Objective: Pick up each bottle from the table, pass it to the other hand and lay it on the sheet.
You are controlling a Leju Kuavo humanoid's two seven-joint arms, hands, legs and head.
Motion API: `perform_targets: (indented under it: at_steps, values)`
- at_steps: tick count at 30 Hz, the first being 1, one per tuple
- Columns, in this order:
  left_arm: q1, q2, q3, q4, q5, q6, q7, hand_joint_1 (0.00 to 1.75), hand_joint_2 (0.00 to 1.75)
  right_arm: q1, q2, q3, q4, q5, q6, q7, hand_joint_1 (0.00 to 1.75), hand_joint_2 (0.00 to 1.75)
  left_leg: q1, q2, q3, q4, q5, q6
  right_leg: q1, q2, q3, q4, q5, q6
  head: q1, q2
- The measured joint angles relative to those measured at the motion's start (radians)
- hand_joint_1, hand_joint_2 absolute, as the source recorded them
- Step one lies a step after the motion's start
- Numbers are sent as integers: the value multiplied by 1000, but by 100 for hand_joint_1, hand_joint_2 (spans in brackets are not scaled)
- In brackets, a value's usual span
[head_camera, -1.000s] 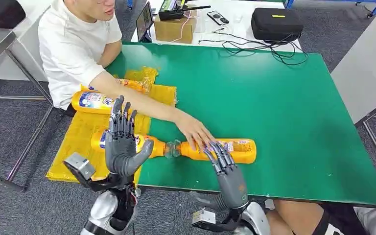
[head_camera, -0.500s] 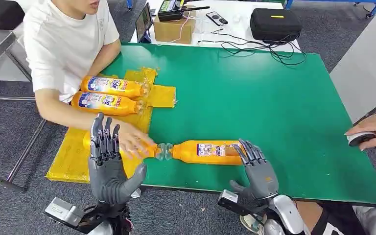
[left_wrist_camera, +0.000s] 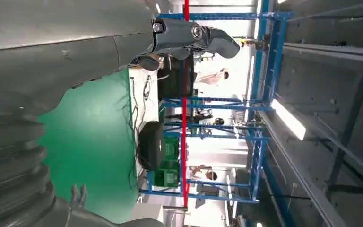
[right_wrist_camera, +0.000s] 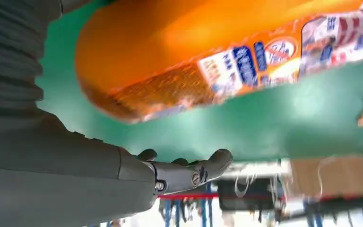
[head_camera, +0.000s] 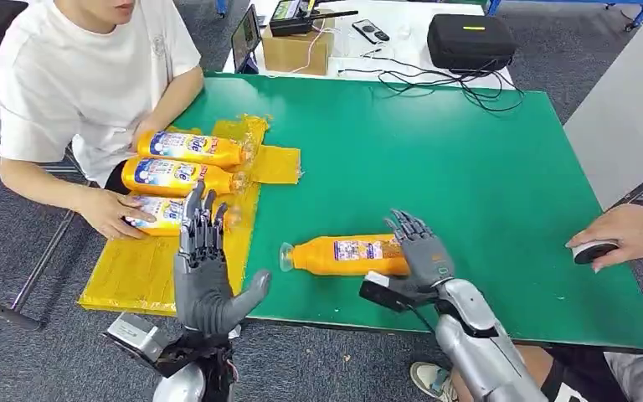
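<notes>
An orange bottle lies on its side on the green table, cap toward the yellow sheet. My right hand is at its base end, fingers spread against it without closing; in the right wrist view the bottle fills the space above the fingers. My left hand is raised and open over the sheet's near edge, holding nothing. Three more orange bottles lie side by side on the sheet.
A person in a white shirt sits at the left with a hand on the nearest sheet bottle. Another person's hand rests at the table's right edge. A cardboard box, black case and cables lie at the back.
The person drew back from the table bottle and slid the third bottle up beside the other two. My right hand moved to the table bottle's base; my left hand stayed raised.
</notes>
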Motion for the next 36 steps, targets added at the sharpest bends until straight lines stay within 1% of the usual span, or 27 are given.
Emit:
perform_targets:
  at_steps: [4, 9, 14, 15, 16, 19, 22, 28, 36]
  values:
    - [-14, 0, -3, 18, 0, 1, 0, 0, 175, -61, 22, 19, 93, 0, 20, 10, 0, 175, 0, -1, 0, 0, 0, 0, 0, 0, 0, 0, 0, 0, 0, 0]
    - [-20, 0, -3, 35, 0, 4, 3, 0, 175, -97, 39, 32, 167, -2, 37, 21, 0, 175, 0, 0, -1, 0, 0, 0, 0, 0, -1, 0, 0, 0, 0, 0]
    - [-22, 0, -3, 51, -12, 10, 15, 0, 175, -144, 59, 59, 242, 3, 111, 75, 0, 175, 0, 1, 0, 0, 0, 0, 0, 0, 0, 0, 0, 0, 0, 0]
    - [-20, 0, -2, 53, -18, 13, 17, 0, 175, -156, 62, 66, 253, 5, 131, 90, 24, 175, 0, 1, 1, 0, 0, 0, 0, 0, 0, 0, 0, 0, 0, 0]
    - [-18, 0, -2, 54, -19, 14, 19, 0, 175, -168, 62, 74, 266, 6, 156, 102, 173, 175, 0, 1, 2, 0, 0, 0, 0, 0, 1, 0, 0, 0, 0, 0]
    - [-15, 0, 1, 62, -25, 16, 23, 0, 175, -205, 62, 96, 302, 7, 216, 114, 175, 175, 0, 4, 5, 0, -1, 0, 0, 1, 3, 0, 0, 0, 0, 0]
    - [-15, 0, 2, 70, -31, 14, 23, 0, 175, -224, 61, 108, 325, -8, 238, 95, 175, 175, 0, 4, 8, 0, -1, 0, 0, 1, 6, -1, 0, 0, 0, 0]
    - [-16, 0, 3, 87, -32, 13, 24, 0, 175, -245, 61, 124, 360, -27, 238, 68, 175, 175, 0, 3, 10, 0, 0, 0, 0, 1, 8, 0, 0, 0, 0, 0]
    - [-17, 0, 3, 100, -29, 6, 20, 0, 175, -252, 51, 132, 382, -80, 254, -17, 175, 175, 0, 3, 10, 0, -1, 0, 0, 1, 8, -1, 0, 0, 0, 0]
